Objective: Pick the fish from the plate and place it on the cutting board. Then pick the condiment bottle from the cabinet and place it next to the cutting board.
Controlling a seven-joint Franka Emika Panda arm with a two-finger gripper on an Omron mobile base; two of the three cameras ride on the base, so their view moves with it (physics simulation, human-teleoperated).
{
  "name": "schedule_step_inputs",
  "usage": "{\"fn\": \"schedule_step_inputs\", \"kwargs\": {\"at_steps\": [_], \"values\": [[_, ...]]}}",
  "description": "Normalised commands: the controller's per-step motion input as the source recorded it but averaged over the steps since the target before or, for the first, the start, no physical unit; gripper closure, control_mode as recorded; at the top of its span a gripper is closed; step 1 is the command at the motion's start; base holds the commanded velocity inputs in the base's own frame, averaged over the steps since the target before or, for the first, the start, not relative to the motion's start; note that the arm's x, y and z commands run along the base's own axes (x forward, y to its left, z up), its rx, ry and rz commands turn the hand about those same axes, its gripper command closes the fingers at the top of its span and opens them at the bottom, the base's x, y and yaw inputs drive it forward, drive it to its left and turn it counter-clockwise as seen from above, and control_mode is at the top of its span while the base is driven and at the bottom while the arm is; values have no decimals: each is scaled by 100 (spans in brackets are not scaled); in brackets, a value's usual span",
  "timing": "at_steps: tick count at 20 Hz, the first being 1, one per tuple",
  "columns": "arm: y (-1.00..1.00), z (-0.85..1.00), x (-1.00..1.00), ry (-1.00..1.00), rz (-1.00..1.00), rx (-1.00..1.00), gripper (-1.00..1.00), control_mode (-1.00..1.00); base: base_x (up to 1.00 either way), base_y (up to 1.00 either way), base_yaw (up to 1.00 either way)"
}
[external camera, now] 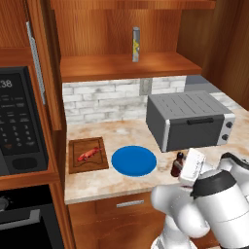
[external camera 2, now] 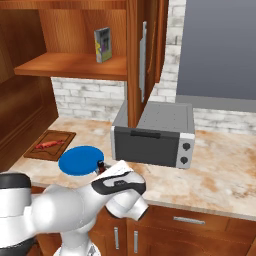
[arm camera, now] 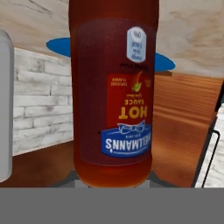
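Observation:
The small red-orange fish (external camera: 87, 155) (external camera 2: 48, 145) lies on the dark brown cutting board (external camera: 95, 163) (external camera 2: 60, 136), at the counter's left. To its right the blue plate (external camera: 133, 160) (external camera 2: 77, 160) (arm camera: 59, 46) is bare. The dark brown condiment bottle (external camera: 178, 164) (external camera 2: 101, 166) (arm camera: 113, 100), with a black cap and a red label, stands upright at counter height just right of the plate, in front of the toaster oven. My gripper (external camera: 182, 168) (external camera 2: 106, 172) (arm camera: 113, 181) is shut on it from the front. The hand view is rolled upside down, and the bottle hides the fingers. The wooden cabinet shelf (external camera: 116, 65) (external camera 2: 65, 65) is above.
A grey toaster oven (external camera: 189, 120) (external camera 2: 155, 135) stands right of the plate, close behind the bottle. A tall grey box with a yellow mark (external camera: 136, 44) (external camera 2: 103, 45) is on the cabinet shelf. A black microwave (external camera: 19, 126) is built in at the left.

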Motion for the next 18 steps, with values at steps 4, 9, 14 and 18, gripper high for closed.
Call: {"fn": "schedule_step_inputs", "kwargs": {"at_steps": [4, 9, 14, 18], "values": [[0, -19, 8, -8, 0, 0, 100, -100, 0, 0, 0], [0, -32, 8, -6, 0, 0, 100, -100, 0, 0, 0], [0, -10, 5, -2, 0, 0, 100, -100, 0, 0, 0], [0, -9, 5, -1, 0, 0, 100, -100, 0, 0, 0]]}}
